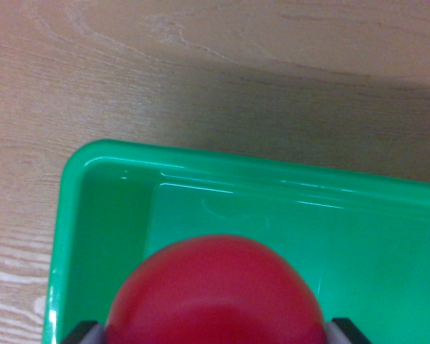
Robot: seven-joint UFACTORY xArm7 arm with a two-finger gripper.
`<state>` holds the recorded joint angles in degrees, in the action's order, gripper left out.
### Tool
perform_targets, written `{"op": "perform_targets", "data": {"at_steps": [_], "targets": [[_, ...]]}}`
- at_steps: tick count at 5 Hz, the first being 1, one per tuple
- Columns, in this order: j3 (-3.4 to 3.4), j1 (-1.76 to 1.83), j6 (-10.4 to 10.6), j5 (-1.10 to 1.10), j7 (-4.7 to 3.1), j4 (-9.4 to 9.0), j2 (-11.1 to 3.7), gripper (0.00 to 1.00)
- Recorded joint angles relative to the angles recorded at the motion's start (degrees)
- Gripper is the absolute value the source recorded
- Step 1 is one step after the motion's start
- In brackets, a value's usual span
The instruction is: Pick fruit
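While the red fruit sits pinched between the two grey fingertips at the bottom edge of the wrist view, the gripper is closed on it, one pad showing at 7 o'clock of the fruit and the other at 5 o'clock. The fruit is round, smooth and blurred by closeness; its kind cannot be told. It hangs over the interior of a green plastic bin, whose rounded corner lies toward 10 o'clock and whose far rim runs from there toward 3 o'clock. Whether the fruit touches the bin floor cannot be told.

Judged from this arrangement, the step in hand is the placing of the held fruit into the bin. To do it well, the arm should keep the fruit inside the rim line, away from the near corner wall, lower until it is close to the floor, and only then part the fingers, since a round smooth body is likely to roll on glossy plastic if dropped from height.

The bin rests on a pale wood-grain tabletop, visible from 9 o'clock round to 2 o'clock. A broad soft shadow falls across it just beyond the far rim. Nothing more of the room is shown.
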<state>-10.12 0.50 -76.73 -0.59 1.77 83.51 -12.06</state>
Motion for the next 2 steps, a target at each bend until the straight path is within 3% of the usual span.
{"op": "perform_targets", "data": {"at_steps": [1,2], "targets": [[-0.04,-0.02,-2.5,0.14,-0.04,1.87,0.66,1.0],[-0.04,-0.02,-2.5,0.14,-0.04,1.87,0.66,1.0]]}}
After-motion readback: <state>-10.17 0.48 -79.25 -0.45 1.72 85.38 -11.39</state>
